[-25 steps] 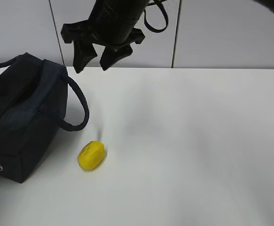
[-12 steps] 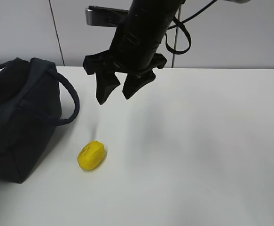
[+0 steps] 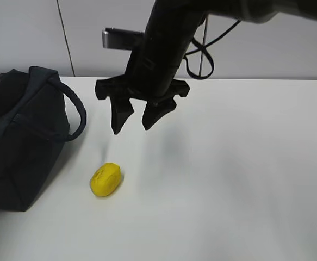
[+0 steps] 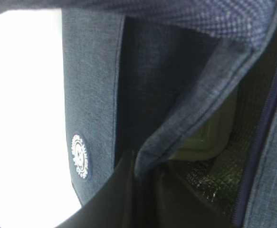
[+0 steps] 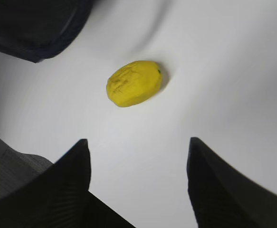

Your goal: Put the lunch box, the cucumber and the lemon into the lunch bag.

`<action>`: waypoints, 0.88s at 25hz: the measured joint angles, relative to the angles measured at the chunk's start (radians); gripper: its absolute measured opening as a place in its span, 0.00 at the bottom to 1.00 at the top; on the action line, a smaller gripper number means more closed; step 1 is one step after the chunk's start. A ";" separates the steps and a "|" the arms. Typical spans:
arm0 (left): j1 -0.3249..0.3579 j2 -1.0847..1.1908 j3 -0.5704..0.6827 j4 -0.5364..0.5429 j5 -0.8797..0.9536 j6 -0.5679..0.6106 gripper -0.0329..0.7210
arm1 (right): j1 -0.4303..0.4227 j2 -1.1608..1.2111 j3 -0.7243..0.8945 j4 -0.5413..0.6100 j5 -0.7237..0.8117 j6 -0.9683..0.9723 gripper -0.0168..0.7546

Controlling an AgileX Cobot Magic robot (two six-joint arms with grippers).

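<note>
lunch box (image 4: 205, 135) seen inside lunch bag (image 3: 22, 147) | cucumber not visible | lemon (image 3: 105, 179) left on table (image 3: 229, 179) | right gripper (image 3: 136, 115) held open, empty, above lemon | left gripper pinched on bag edge

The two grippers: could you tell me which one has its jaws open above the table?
The right gripper, hanging open above the lemon. The left one is shut at the lunch bag opening.

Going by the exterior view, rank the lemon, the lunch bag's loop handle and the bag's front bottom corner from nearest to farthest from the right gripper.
From the right gripper:
1. Loop handle, to its left.
2. Lemon, below it on the table; close to the handle's distance, so hard to call.
3. Lunch bag front bottom corner, far left.
</note>
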 joint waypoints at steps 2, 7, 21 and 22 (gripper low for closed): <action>0.000 0.000 0.000 0.000 0.000 -0.003 0.07 | 0.002 0.041 0.000 0.009 -0.003 0.024 0.64; 0.000 0.000 0.000 -0.010 0.000 -0.003 0.07 | 0.014 0.095 0.002 0.047 -0.046 0.062 0.64; 0.000 0.000 0.000 -0.018 0.000 -0.003 0.07 | 0.022 0.207 0.002 0.140 -0.147 0.221 0.64; 0.000 0.000 0.000 -0.018 0.000 -0.003 0.07 | 0.025 0.214 0.002 0.142 -0.160 0.228 0.64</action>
